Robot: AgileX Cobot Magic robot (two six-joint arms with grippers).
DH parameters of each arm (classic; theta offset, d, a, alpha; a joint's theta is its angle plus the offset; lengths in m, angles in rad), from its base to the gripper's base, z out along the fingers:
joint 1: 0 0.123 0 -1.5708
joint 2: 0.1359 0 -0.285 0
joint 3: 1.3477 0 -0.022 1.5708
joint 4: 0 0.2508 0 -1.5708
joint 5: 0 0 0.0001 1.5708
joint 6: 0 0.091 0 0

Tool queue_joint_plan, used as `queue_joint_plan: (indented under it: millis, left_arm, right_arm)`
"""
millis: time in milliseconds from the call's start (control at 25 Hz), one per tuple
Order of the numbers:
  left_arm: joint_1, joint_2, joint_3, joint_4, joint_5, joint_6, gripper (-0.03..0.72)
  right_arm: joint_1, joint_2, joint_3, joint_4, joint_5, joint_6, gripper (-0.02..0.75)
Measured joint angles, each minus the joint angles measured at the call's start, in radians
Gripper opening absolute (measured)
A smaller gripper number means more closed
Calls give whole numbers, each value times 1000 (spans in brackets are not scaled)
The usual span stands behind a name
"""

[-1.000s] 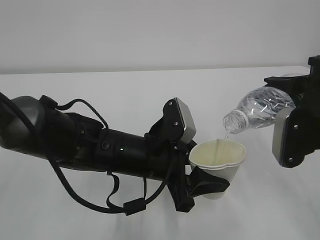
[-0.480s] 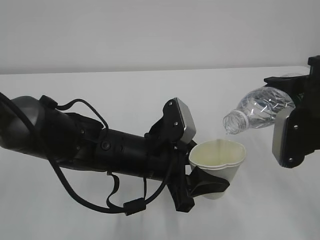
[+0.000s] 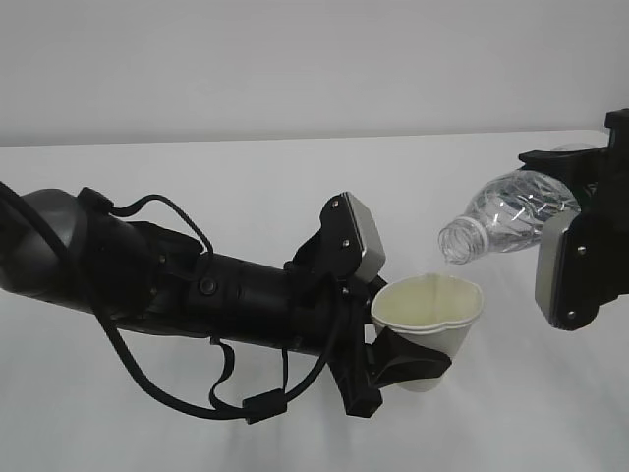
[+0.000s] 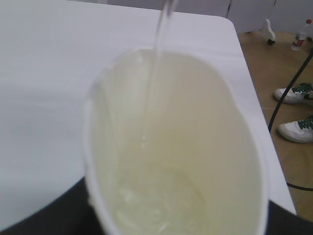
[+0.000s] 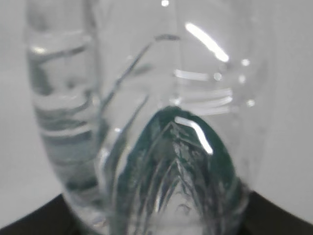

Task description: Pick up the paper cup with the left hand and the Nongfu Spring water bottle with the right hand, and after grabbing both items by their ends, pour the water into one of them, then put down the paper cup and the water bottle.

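Above a white table (image 3: 197,157), the left hand (image 3: 398,339) clamps its jaws on a tilted paper cup (image 3: 429,320), while the right hand (image 3: 575,246) grips the Nongfu Spring water bottle (image 3: 506,218), capless neck angled down just above the cup's rim.

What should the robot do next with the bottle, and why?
Probably keep the water bottle tilted and go on pouring. From the side no stream leaves its mouth, though the left wrist view shows a thin trickle into the paper cup, which already holds water, so pouring is still going on.
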Motion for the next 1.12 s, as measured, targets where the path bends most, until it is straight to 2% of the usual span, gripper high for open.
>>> queue_joint_plan:
  millis: [1120]
  left_arm:
    - [0,0,0,-2,2,0,389]
  right_arm:
    - [0,0,-1,0,-13,-23,386]
